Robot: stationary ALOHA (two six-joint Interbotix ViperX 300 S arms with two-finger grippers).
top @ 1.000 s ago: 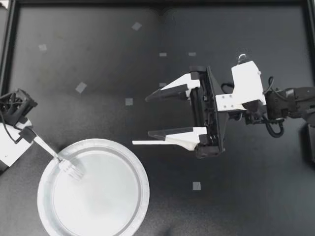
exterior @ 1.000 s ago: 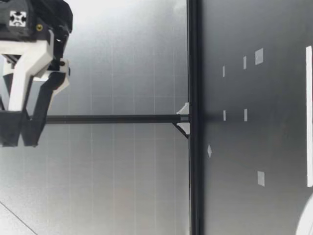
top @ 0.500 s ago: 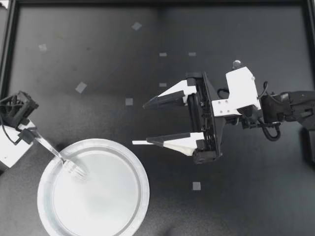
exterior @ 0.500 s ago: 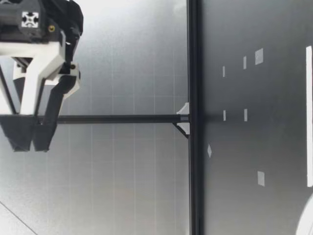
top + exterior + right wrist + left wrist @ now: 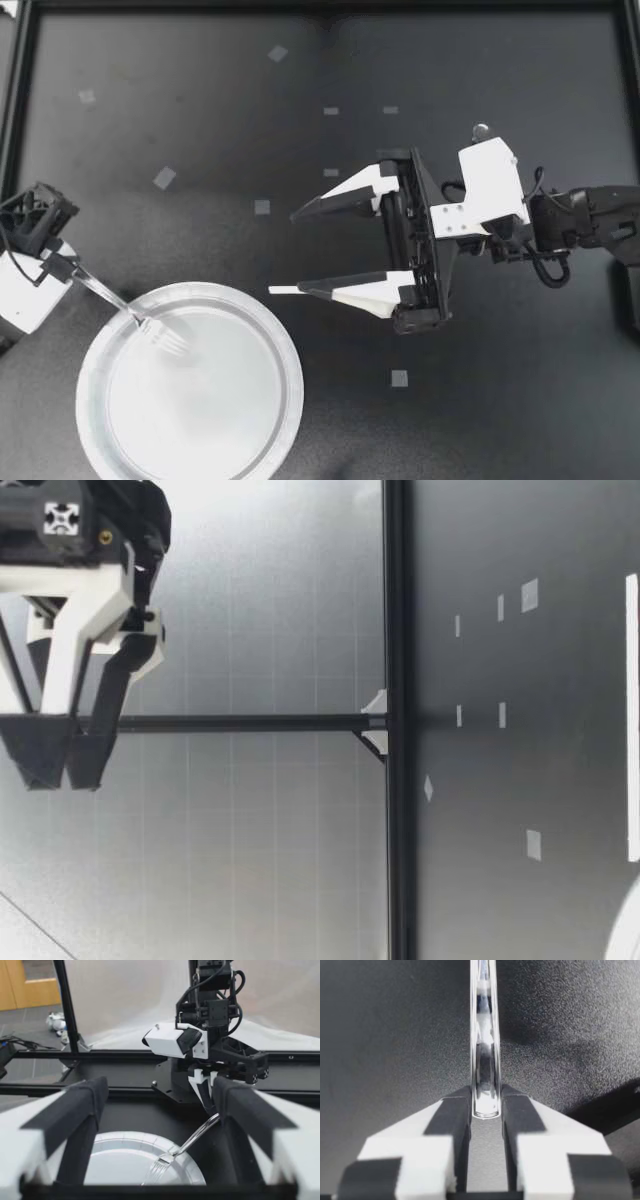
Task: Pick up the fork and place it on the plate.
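Lower left of the top view: my left gripper (image 5: 60, 268) comes in from the frame's left edge, pinching the fork (image 5: 125, 310) by the very end of its handle. The left wrist view confirms it, with the shiny handle (image 5: 485, 1060) running straight ahead, squeezed between both black pads (image 5: 457, 1125). The fork slants toward the lower right, and its tines sit over the upper-left part of the plate (image 5: 290, 390), just inside the rim. The plate itself fills the lower-left corner of the black table (image 5: 200, 100).

From the right wrist view, the fork (image 5: 192, 1139) tilts down from my left arm, handle high and tines low at the plate's (image 5: 115, 1141) surface. Whether they actually touch it, I cannot tell.

Over to centre-right of the top view: my right gripper (image 5: 285, 252) is spread wide and holding nothing, its fingertips pointing left toward the plate and well apart from it. Small tape squares (image 5: 164, 178) dot the table's upper half.
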